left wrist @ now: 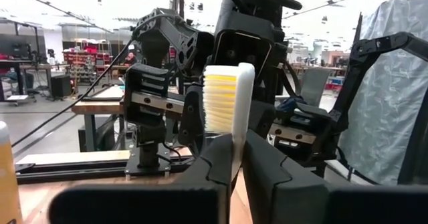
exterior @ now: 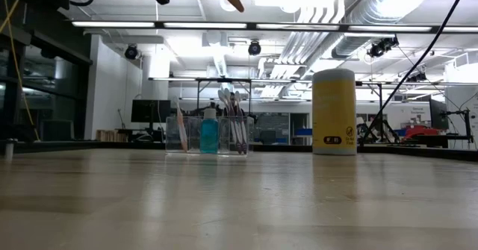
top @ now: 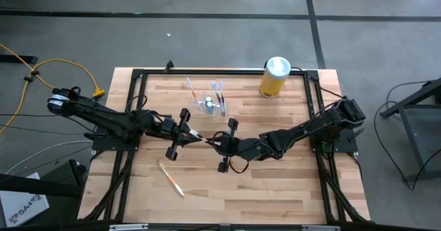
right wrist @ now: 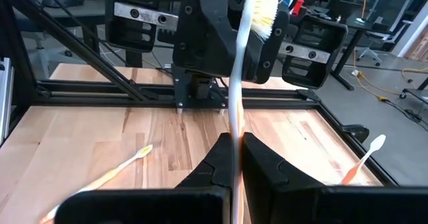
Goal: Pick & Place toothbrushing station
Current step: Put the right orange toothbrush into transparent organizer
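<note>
toothbrushing station [top: 210, 105] upright, both jaws gripping one toothbrush [top: 204, 138]

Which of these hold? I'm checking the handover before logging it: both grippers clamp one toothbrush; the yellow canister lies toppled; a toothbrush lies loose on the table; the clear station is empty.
1. The left gripper and the right gripper clamp one held toothbrush: true.
2. The yellow canister lies toppled: false, it stands upright.
3. A loose toothbrush lies on the table: true.
4. The toothbrushing station is empty: false, it holds toothbrushes and a blue bottle.
</note>
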`<state>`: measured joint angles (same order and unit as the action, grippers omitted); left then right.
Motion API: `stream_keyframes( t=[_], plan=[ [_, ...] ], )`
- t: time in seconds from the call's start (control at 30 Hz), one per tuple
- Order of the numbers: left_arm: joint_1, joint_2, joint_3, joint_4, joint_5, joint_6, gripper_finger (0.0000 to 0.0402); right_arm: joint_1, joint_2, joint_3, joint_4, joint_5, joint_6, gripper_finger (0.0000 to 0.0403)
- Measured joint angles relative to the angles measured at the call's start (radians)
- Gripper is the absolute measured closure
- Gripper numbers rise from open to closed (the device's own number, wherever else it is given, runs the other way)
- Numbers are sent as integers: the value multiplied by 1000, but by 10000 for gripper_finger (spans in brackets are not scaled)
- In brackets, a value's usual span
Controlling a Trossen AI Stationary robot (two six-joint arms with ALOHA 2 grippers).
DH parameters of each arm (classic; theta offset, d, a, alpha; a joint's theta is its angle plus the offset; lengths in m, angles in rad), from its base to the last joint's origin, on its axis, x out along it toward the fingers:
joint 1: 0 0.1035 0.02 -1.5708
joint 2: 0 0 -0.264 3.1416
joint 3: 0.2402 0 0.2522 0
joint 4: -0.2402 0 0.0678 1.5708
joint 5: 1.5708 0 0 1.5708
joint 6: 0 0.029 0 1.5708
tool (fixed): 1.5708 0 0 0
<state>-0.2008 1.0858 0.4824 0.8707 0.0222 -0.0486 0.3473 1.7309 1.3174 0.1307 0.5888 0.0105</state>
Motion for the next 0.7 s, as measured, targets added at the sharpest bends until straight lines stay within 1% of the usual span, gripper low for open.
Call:
stream_keyframes(
  t=[0.23, 0.3, 0.7],
  plan=[
    [0, -3, 0, -1, -1, 0, 394, 0, 0, 0, 1, -3, 0, 398],
    [0, -3, 0, 0, 0, 0, 395, 0, 0, 0, 0, -13, -1, 391],
    [1, -4, 0, -28, -2, -4, 397, 0, 0, 0, -3, -16, -5, 297]
  ],
)
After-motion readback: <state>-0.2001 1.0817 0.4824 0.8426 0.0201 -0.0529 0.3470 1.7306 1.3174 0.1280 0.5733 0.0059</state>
